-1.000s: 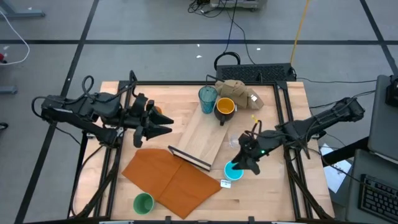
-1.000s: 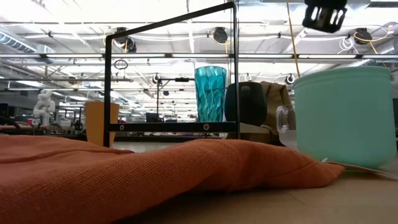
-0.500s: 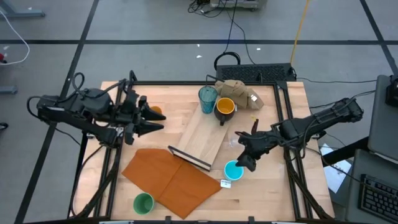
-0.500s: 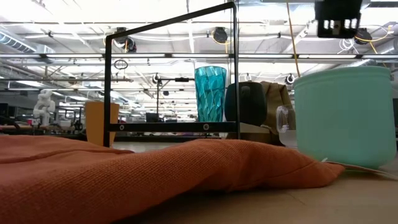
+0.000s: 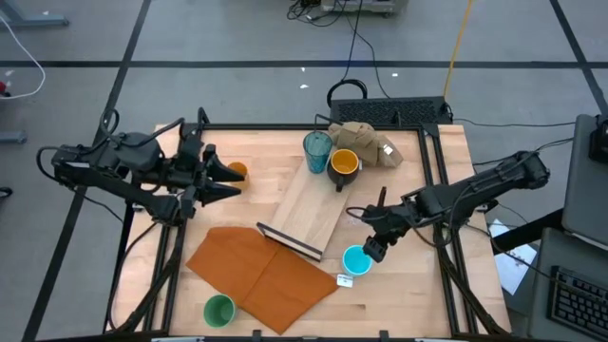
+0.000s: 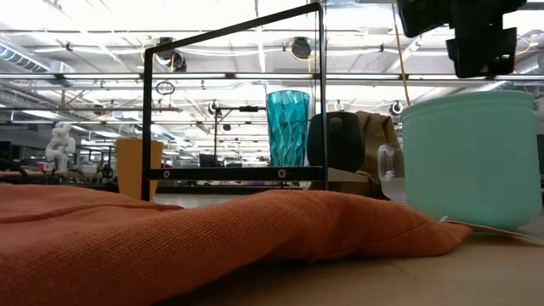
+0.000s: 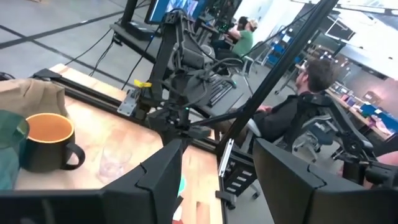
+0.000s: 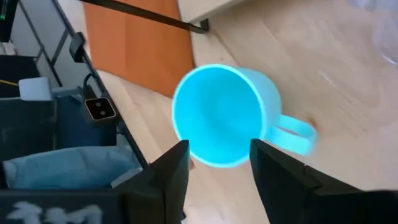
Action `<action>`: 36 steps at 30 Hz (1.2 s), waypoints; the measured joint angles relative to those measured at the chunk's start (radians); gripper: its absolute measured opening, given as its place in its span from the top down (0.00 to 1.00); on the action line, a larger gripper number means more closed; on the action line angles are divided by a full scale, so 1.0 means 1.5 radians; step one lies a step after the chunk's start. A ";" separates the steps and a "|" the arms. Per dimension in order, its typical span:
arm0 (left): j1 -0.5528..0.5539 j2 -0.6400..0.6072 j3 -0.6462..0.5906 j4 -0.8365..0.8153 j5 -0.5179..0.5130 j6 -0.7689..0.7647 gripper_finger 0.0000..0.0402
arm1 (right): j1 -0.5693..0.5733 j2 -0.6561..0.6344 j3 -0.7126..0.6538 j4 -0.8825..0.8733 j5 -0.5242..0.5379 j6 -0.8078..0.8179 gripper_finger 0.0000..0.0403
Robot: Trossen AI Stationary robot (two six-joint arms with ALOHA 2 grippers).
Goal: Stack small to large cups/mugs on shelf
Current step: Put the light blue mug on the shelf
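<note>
Light blue mug [image 8: 225, 116] upright, handled, empty; right gripper [image 8: 214, 163] jaws open above.

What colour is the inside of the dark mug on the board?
Yellow-orange inside the dark mug; it shows best in the left wrist view.

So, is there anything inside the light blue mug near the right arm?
The light blue mug looks empty: the right wrist view shows its blue inside with nothing in it. The very bottom is partly hidden by the near rim. The right fingers hover above it.
</note>
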 joint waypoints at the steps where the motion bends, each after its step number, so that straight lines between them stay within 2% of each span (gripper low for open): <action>1: 0.000 0.000 0.000 -0.005 0.000 0.000 0.51 | 0.000 0.008 0.000 0.008 -0.002 -0.002 0.62; 10: 0.000 0.001 0.000 -0.010 0.000 0.007 0.51 | -0.007 0.060 0.000 0.033 -0.021 -0.028 0.66; 17: 0.000 0.001 0.000 -0.010 0.000 0.010 0.51 | -0.019 0.061 0.000 -0.029 -0.017 -0.050 0.66; 30: 0.000 0.001 0.000 -0.010 0.000 0.011 0.51 | -0.023 0.060 0.000 -0.042 -0.015 -0.066 0.66; 36: 0.000 0.001 0.000 -0.010 0.001 0.011 0.51 | -0.015 0.060 0.000 -0.050 -0.019 -0.146 0.66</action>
